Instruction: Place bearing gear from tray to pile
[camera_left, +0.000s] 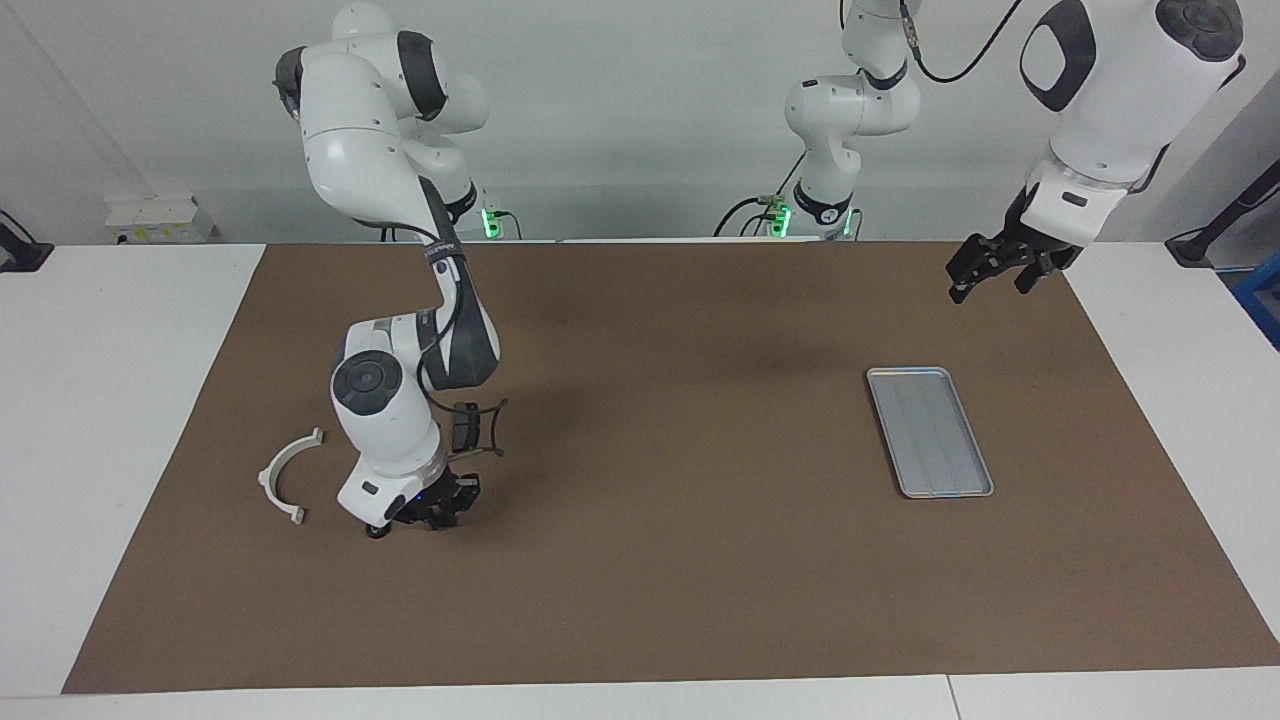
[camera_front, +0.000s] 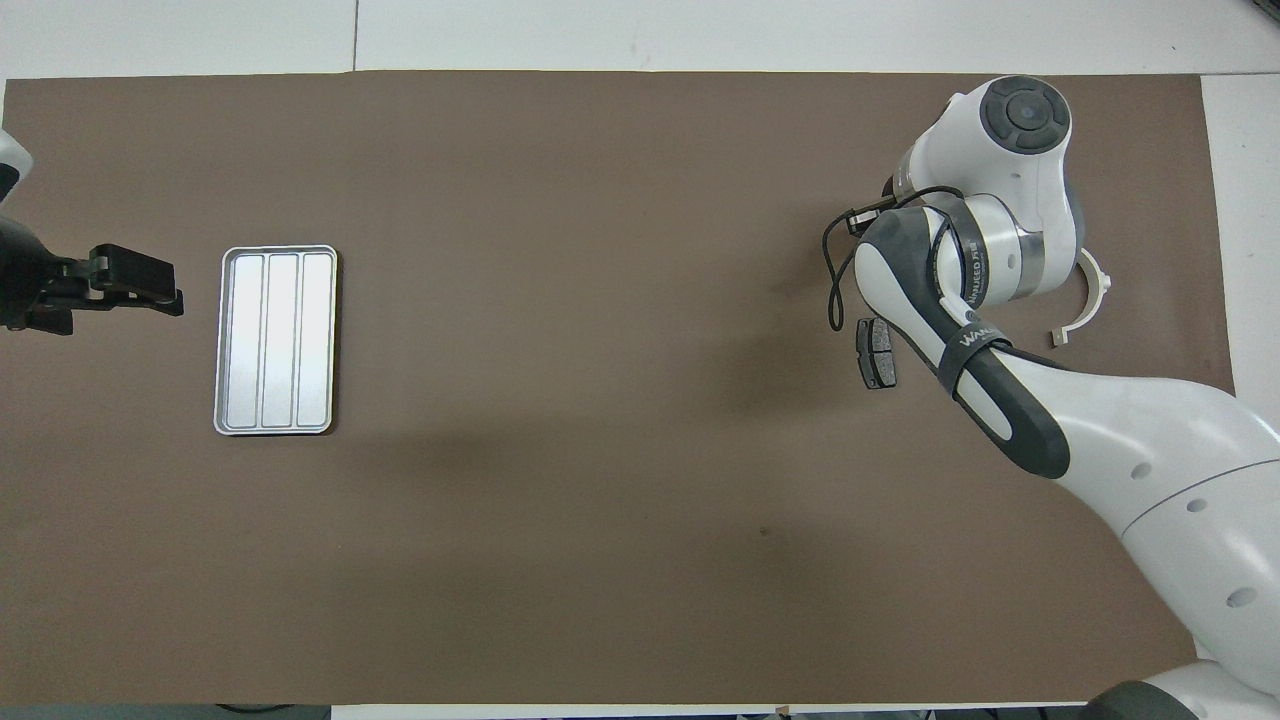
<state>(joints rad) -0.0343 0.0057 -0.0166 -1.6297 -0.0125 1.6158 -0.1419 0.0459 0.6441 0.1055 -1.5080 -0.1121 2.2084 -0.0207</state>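
The silver tray (camera_left: 930, 432) lies on the brown mat toward the left arm's end, and nothing is in it; it also shows in the overhead view (camera_front: 276, 340). The bearing gear is not clearly in view. My right gripper (camera_left: 432, 510) is down at the mat beside the white half-ring bracket (camera_left: 285, 470), which the arm partly covers in the overhead view (camera_front: 1093, 300). A small dark round piece (camera_left: 376, 530) shows at the gripper's lower edge; I cannot tell what it is. One dark brake pad (camera_front: 877, 353) lies next to the right arm (camera_left: 462, 430). My left gripper (camera_left: 992, 280) hangs open and empty over the mat, apart from the tray.
The brown mat (camera_left: 650, 560) covers most of the white table. The right arm's wrist and forearm (camera_front: 985, 260) hide the mat around the pile from above; a second brake pad is not in view.
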